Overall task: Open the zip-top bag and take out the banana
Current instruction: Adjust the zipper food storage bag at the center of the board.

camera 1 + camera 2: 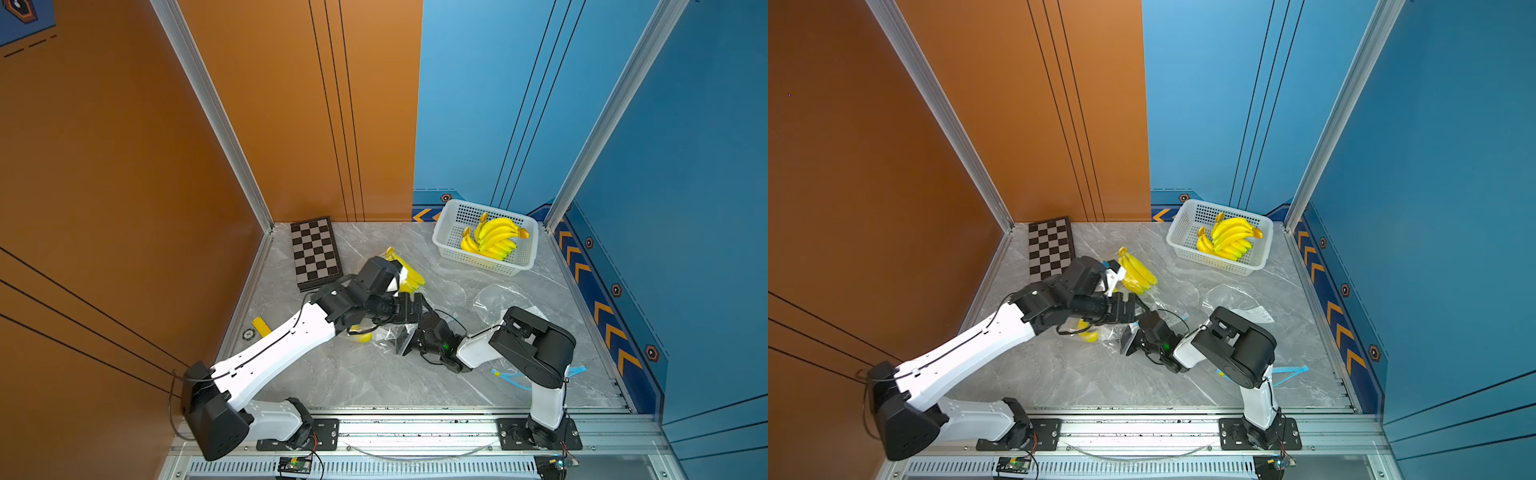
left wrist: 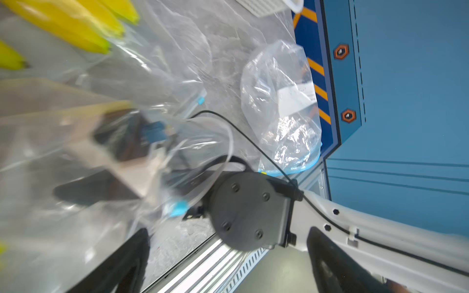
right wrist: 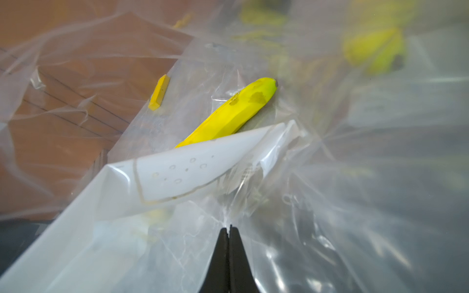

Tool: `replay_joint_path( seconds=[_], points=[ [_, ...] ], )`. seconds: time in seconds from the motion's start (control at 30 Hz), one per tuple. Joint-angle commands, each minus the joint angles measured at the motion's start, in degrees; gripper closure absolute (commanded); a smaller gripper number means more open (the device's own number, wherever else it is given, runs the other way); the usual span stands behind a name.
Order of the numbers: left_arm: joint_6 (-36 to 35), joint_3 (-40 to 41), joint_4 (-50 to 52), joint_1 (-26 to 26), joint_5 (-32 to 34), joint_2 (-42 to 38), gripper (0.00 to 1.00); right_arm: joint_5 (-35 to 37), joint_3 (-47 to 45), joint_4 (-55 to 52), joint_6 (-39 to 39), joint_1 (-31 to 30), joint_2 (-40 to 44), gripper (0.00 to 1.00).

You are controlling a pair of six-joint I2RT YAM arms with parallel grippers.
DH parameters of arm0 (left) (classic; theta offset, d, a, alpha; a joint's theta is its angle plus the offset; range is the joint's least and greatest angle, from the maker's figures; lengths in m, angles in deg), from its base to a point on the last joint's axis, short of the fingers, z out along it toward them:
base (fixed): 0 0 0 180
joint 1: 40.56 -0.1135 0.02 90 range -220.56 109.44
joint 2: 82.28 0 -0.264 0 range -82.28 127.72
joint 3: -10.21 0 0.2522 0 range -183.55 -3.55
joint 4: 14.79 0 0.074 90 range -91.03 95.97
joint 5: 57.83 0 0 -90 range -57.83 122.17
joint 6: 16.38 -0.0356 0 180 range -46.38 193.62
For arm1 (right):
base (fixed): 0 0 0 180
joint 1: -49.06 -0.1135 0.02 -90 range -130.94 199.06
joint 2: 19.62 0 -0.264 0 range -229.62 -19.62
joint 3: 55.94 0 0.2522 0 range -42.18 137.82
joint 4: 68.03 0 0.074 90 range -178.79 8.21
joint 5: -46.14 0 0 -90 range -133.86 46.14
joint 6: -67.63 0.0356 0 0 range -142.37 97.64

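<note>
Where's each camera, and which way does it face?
Top views: high over the front rail, looking down at the table; left arm and right arm show.
Left wrist: beside the zip-top bag, facing the right arm; own open pincer fingers show.
Right wrist: behind the right pincer, shut on the bag, facing the banana.
Shared: both wrist views show the bag.

The left arm [image 1: 282,349] stretches high over the worktop toward two o'clock. Its wrist is bent, and the left claw [image 1: 415,307] has its fingers [image 2: 119,266] spread wide. The right arm [image 1: 536,345] rises from its base, folds at the elbow and reaches toward nine o'clock. The right claw [image 3: 229,229] is pinched tight on the zip-top bag [image 3: 266,203]. The left claw sits higher than the right.
</note>
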Motion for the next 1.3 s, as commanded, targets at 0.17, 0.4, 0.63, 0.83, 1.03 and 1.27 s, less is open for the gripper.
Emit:
replay_joint_path(
  seconds=[0.17, 0.4, 0.63, 0.83, 1.03, 1.27],
  points=[
    [-6.5, 8.4, 11.2, -24.7, -4.1, -7.0, 0.02, -3.2, 2.1, 1.0, 1.5, -0.7, -2.7, 1.0],
    [-8.4, 12.8, 17.7, -29.6, 2.4, -6.5, 0.02, -4.4, 3.5, -1.1, 1.4, -0.6, -3.1, 1.0],
    [-9.1, 18.4, 14.7, -31.5, -1.4, -3.6, 0.02, -5.7, 4.4, -2.9, 1.4, -0.4, -2.7, 1.0],
    [-12.0, 16.6, 17.8, -32.5, 0.4, -3.8, 0.02, -6.7, 5.3, -4.9, 0.9, -0.4, -2.0, 1.0],
    [-11.2, 15.8, 13.1, -32.2, -4.3, -0.6, 0.23, -7.5, 5.2, -5.9, 0.7, -0.4, -1.6, 1.0],
    [-9.2, 6.3, 11.7, -29.2, -8.1, 1.4, 1.0, -7.8, 2.2, 5.4, 4.7, 0.4, -2.2, 1.0]
  ],
)
